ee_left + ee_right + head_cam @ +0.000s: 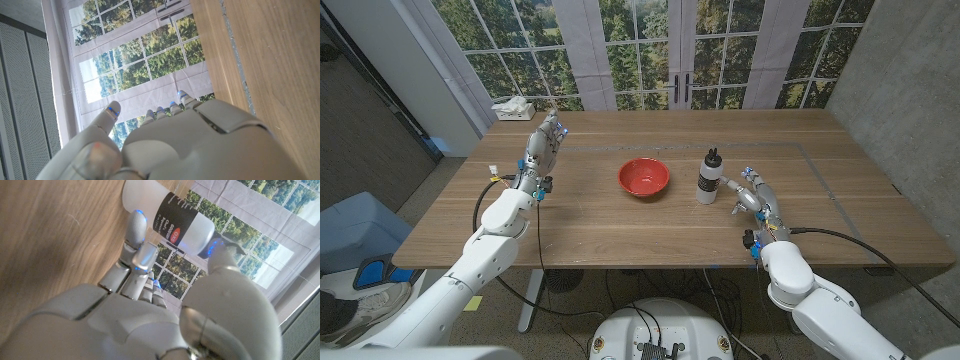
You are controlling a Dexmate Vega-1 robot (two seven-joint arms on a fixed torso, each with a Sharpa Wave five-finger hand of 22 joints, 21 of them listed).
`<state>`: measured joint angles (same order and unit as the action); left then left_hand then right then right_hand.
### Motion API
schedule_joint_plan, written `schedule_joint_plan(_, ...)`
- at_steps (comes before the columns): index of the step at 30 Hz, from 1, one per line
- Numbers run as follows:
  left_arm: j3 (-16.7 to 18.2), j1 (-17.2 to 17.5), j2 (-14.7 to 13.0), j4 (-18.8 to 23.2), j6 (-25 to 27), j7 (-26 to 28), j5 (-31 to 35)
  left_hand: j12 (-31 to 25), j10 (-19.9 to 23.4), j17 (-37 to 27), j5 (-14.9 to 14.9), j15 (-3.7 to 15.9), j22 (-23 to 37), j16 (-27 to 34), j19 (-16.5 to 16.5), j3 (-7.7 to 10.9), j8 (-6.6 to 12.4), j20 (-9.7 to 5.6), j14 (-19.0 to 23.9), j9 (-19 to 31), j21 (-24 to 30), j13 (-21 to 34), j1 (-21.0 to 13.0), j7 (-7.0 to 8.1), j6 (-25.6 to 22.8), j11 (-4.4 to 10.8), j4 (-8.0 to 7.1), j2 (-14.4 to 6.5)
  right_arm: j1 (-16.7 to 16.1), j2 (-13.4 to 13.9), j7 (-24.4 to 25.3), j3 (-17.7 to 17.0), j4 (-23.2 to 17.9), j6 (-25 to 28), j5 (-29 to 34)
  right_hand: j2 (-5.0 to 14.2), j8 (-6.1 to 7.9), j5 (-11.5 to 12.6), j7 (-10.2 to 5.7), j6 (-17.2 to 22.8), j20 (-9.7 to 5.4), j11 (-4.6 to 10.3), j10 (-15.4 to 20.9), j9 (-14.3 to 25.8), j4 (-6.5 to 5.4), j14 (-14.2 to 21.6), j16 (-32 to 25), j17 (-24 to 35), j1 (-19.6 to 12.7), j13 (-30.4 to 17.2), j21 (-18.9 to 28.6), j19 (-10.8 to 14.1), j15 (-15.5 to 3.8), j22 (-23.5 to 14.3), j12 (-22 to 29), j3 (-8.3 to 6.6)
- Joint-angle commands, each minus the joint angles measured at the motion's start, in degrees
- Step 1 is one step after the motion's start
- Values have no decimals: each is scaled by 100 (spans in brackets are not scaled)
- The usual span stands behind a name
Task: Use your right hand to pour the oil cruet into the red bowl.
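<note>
Oil cruet stands upright on the wooden table, just right of the red bowl, near but apart from it. Likely set there so a short tilt toward the bowl does the pour. Bowl sits open side up, mid-table.

Right hand is low over the table, just beside the cruet on its far-from-bowl side. In the right wrist view the fingers are spread, all still to one side of the cruet body; contact cannot be told, no grip closed yet.

Left hand is raised at the table's left, well apart, fingers apart, holding nothing.
</note>
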<state>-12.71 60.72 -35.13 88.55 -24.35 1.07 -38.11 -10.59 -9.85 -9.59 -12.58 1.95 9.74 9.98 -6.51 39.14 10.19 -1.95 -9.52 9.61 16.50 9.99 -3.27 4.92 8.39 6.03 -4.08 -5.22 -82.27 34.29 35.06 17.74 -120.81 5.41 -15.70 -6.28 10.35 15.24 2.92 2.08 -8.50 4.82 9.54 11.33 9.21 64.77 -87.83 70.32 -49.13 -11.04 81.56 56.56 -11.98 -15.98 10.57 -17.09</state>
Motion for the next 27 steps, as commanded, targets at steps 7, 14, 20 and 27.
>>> schedule_joint_plan(7,51,82,-16,58,-31,35,-5,-18,-387,-20,-17,525,28,24,26,49,18,-339,-467,12,-47,14,-11,-21,-4,22,-19,-446,220,-139,65,310,135,-12,162,-23,5,-4,-4,-157,-384,1,-154,21,-20,-167,61,6,-188,-37,-12,-69,-1,51,3,6)
schedule_joint_plan(14,81,127,-28,119,-42,63,-3,-18,-389,-17,-17,523,29,20,32,48,18,-339,-473,12,-60,14,-14,-22,-3,12,-13,-446,347,-218,-27,439,315,-147,151,72,4,-15,-3,-271,-383,38,-247,23,-45,-205,78,-1,-290,-39,-1,31,-8,151,11,-27)
schedule_joint_plan(20,99,169,-46,173,-48,74,6,-19,-386,-16,-16,522,29,20,39,46,19,-335,-473,12,-71,14,-16,-22,-6,18,-10,-450,466,-209,-50,544,347,-33,226,103,14,-31,7,-301,-384,29,-296,23,-55,-216,86,-5,-332,-38,-6,52,-9,206,14,-35)
schedule_joint_plan(27,126,226,-57,214,-60,78,-5,-21,-381,-15,-16,522,30,21,45,44,20,-336,-470,12,-84,14,-17,-22,-8,20,-6,-449,584,-280,-69,662,452,-10,236,55,-4,-66,-18,-467,-379,59,-430,27,-85,-295,128,-13,-316,-36,-59,-26,1,306,2,12)
